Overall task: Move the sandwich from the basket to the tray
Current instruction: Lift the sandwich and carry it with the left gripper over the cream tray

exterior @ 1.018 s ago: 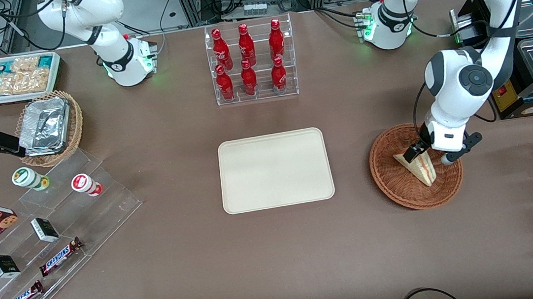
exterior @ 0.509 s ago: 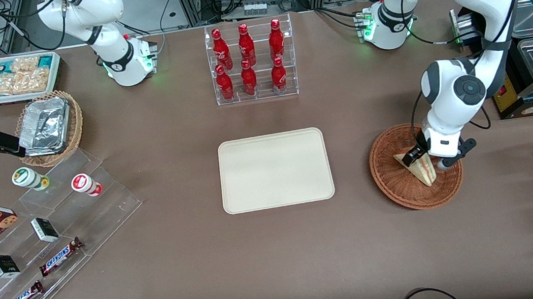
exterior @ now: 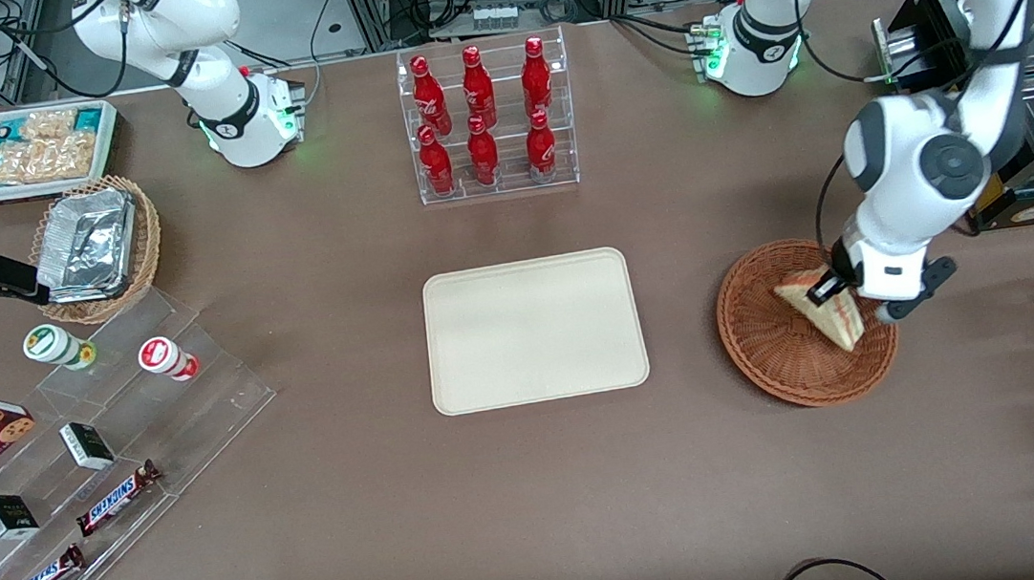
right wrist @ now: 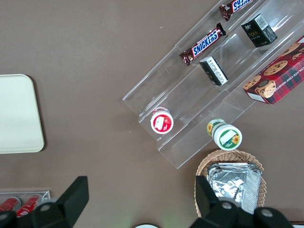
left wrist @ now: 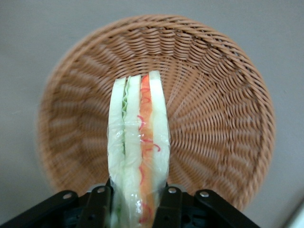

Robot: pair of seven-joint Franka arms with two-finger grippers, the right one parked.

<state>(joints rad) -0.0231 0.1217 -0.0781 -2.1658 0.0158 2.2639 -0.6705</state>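
Reddish-brown wicker marks the basket (exterior: 797, 347) in the front view, lying on the counter (exterior: 539, 499) toward the working arm's end, well apart from the cream tray (exterior: 535, 329); above it the hand (exterior: 839, 287) grips the sandwich (exterior: 829, 315). From the left wrist, black fingers (left wrist: 99, 204) pinch the sandwich (left wrist: 138, 152), striped edge showing, over the basket (left wrist: 223, 109).

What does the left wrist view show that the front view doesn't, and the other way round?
Only the left wrist view shows the gripper fingers pressed against the sandwich and its red and green filling. Of these two, only the front view shows the whole tray, bare, toward the parked arm's end from the basket. Both show the sandwich held above the basket.
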